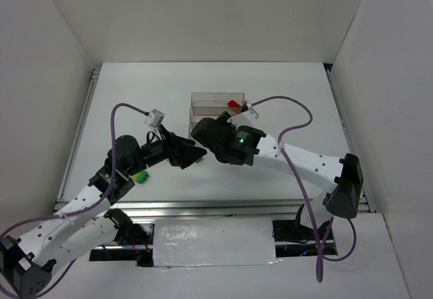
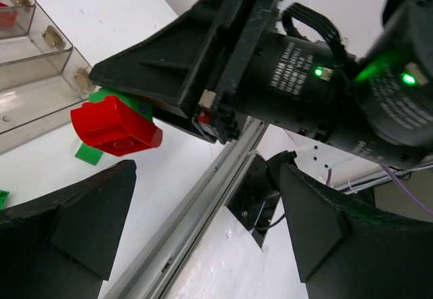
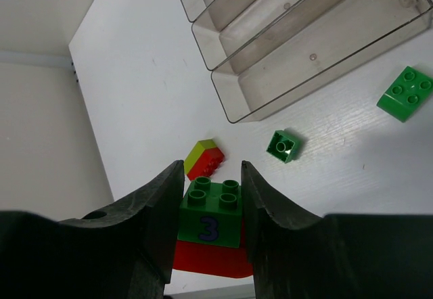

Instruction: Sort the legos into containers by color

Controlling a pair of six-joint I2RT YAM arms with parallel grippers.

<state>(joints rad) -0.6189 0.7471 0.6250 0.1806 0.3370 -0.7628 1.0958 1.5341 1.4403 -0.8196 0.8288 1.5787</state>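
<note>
My right gripper [image 3: 212, 172] is shut on a two-colour lego stack held above the table: a green brick marked "3" [image 3: 210, 219] on top of a red brick [image 3: 210, 258]. In the left wrist view the same red brick [image 2: 115, 126] sticks out past the right gripper's black fingers [image 2: 176, 62]. My left gripper [image 2: 206, 177] is open and empty, just beside that stack. The clear containers [image 3: 233, 103] lie beyond; one holds a red lego [image 1: 235, 103]. On the table lie a yellow-green and red stack [image 3: 203, 158], a small green brick [image 3: 284, 145] and a larger green brick [image 3: 406, 93].
Both grippers meet near the table's middle [image 1: 196, 151], just in front of the containers [image 1: 210, 106]. A metal rail [image 2: 196, 204] runs along the near table edge. White walls enclose the table on three sides. Purple cables loop over both arms.
</note>
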